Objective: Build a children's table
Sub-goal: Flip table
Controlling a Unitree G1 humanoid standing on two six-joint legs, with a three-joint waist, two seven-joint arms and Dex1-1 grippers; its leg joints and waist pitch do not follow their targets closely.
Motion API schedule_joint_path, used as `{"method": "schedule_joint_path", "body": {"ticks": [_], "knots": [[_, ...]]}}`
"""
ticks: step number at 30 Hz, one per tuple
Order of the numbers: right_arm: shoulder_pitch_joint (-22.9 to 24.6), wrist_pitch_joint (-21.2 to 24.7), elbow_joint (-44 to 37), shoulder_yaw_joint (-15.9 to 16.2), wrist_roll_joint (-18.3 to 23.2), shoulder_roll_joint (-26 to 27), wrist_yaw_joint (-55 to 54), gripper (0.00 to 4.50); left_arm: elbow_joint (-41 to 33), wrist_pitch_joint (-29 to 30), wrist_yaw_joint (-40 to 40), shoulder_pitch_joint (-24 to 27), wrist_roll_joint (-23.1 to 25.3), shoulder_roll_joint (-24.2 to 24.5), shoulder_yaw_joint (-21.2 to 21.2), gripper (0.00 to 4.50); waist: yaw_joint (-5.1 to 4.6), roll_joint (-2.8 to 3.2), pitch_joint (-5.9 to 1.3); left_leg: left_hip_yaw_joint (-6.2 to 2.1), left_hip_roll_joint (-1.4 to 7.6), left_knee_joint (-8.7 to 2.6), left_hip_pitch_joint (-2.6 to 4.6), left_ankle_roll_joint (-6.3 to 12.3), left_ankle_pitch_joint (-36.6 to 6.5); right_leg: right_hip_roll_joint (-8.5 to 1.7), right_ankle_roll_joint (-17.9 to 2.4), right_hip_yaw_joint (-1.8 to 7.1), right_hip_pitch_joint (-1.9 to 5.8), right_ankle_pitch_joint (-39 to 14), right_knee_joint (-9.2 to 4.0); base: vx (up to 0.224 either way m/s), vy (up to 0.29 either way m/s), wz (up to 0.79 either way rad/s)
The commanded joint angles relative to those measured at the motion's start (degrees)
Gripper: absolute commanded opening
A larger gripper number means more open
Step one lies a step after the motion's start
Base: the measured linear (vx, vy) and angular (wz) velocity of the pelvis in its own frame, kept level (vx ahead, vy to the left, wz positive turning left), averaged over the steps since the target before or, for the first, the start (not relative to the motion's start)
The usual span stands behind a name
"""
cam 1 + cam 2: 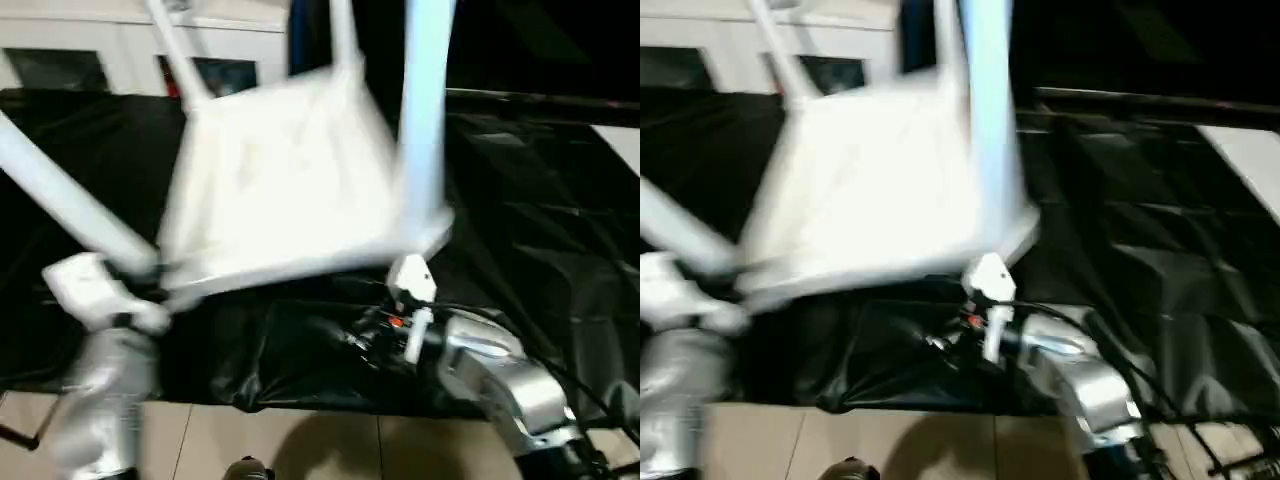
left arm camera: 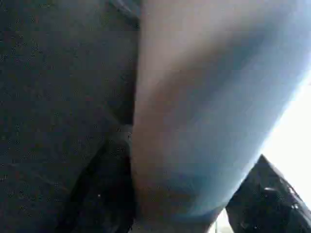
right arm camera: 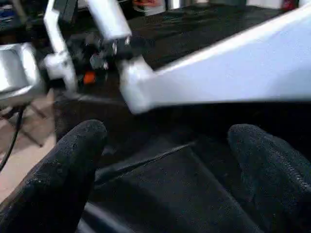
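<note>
White table (image 1: 290, 190) upturned w/ legs up, left end effector (image 2: 184, 204) pinching a leg (image 2: 204, 111), right end effector (image 3: 165, 160) spread beneath table edge.

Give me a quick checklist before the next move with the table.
1. Left gripper closed around a table leg: ok.
2. Right gripper open and empty: ok.
3. Four legs standing up from the table top: ok.
4. Legs fully seated in their sockets: cannot tell.
5. Top lying flat on the black cloth: not ok, it is tilted.
</note>
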Motion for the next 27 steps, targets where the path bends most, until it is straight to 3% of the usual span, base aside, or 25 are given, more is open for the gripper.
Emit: {"method": "schedule_joint_path", "body": {"ticks": [1,3,6,9,12,13,15,20,23,27], "knots": [[-0.29,0.44,0.60,-0.62,-0.09,-0.29,-0.72,4.50,-0.90,3.36,-1.33,-0.22,-3.21,-1.41,-2.66,2.19,-0.85,0.14,-2.88,-0.07,1.22,-4.63,1.83,-2.31,-12.14,-1.65,-8.26,1.41,1.18,-0.44,-4.12,0.000,0.000,0.00],[-0.45,1.20,0.31,-1.09,1.02,0.77,-1.35,4.50,-1.93,4.27,-1.33,-0.07,-2.42,-2.51,-3.94,2.16,-1.49,0.03,-2.74,-0.24,1.11,-4.93,1.72,-3.18,-14.26,-1.61,-6.14,1.45,1.21,-3.13,-4.65,0.000,0.000,0.00],[-0.68,1.64,0.48,-1.82,1.68,1.97,-2.60,4.50,-2.64,4.86,-0.94,-0.05,-2.15,-3.15,-4.26,2.14,-2.21,-0.12,-2.76,-0.28,1.06,-4.90,1.70,-3.26,-14.46,-1.64,-5.59,1.47,1.20,-3.91,-4.82,0.000,0.000,0.00],[-1.27,2.61,1.35,-3.75,2.46,4.36,-5.97,4.50,-3.18,5.27,0.04,-0.05,-2.76,-3.39,-4.69,2.12,-2.37,-0.02,-2.86,-0.26,1.07,-4.79,1.67,-2.99,-12.84,-1.58,-5.76,1.49,1.07,-2.73,-4.62,0.000,0.000,0.00],[-3.32,5.45,5.57,-8.51,2.90,8.16,-15.15,4.50,-3.33,5.15,1.57,-0.33,-3.29,-3.67,-4.53,2.12,-2.62,0.13,-2.94,-0.28,0.93,-4.76,1.65,-3.27,-11.04,-1.37,-6.56,1.41,1.02,0.28,-4.26,0.000,0.000,0.00],[-3.32,5.45,5.57,-8.51,2.90,8.16,-15.15,4.50,-3.33,5.15,1.57,-0.33,-3.29,-3.67,-4.53,2.12,-3.12,0.03,-2.90,-0.38,0.83,-4.97,1.41,-3.63,-11.56,-1.38,-6.63,1.30,1.22,0.01,-4.17,0.000,0.000,0.00],[-3.53,5.90,5.92,-9.67,4.16,8.74,-15.61,4.50,-3.18,4.90,1.73,-0.45,-2.99,-3.71,-4.46,2.12,-3.58,0.12,-2.95,-0.34,0.86,-4.83,1.60,-3.78,-11.97,-1.33,-6.37,1.36,1.24,0.11,-4.23,0.000,0.000,0.00],[-4.69,6.51,6.49,-12.31,6.30,10.84,-17.65,4.50,-3.29,5.23,1.77,-0.68,-2.17,-4.05,-4.16,2.12,-3.40,0.18,-3.20,-0.08,0.74,-4.26,1.71,-3.38,-8.14,-1.21,-6.39,1.37,1.34,5.86,-3.89,0.000,0.000,0.00],[-6.86,6.65,8.87,-14.98,8.04,12.60,-21.03,4.50,-3.16,4.31,2.36,-0.59,-2.12,-3.86,-4.57,2.12,-3.58,0.11,-3.12,-0.08,0.77,-4.46,1.75,-3.50,-9.33,-1.28,-6.59,1.29,1.29,3.79,-3.94,0.000,0.000,0.00],[-7.66,6.55,9.21,-16.01,9.29,13.31,-21.09,4.50,-3.22,4.17,2.39,-0.50,-2.06,-3.81,-4.72,2.12,-3.48,0.29,-3.14,-0.06,0.83,-4.45,1.82,-3.73,-9.56,-1.27,-6.11,1.33,1.24,3.72,-3.93,0.000,0.000,0.00]]}}
